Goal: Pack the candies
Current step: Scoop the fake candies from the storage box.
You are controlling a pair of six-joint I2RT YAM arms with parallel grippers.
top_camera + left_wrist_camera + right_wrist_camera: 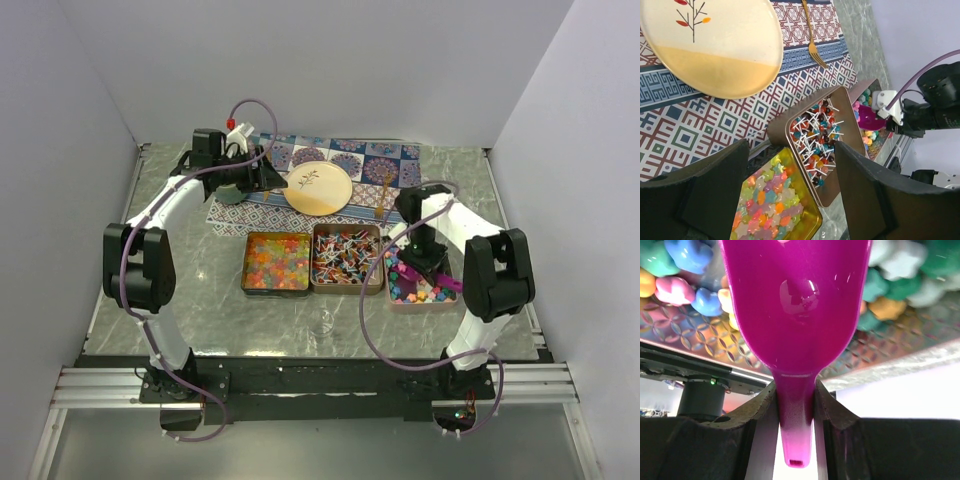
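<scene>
Right claw clenched on the handle of a purple scoop, the bowl low over pastel star candies in the right-hand tin on the bench. Orange-yellow gummies fill the left tin; lollipops fill the middle one. Left claw, released and spread wide, hovers over a patterned mat beside a plate, far left.

The left arm stretches far forward, the left gripper empty with its fingers spread wide. The right arm folds inward, the right gripper pointing down, clamped on the scoop handle.
</scene>
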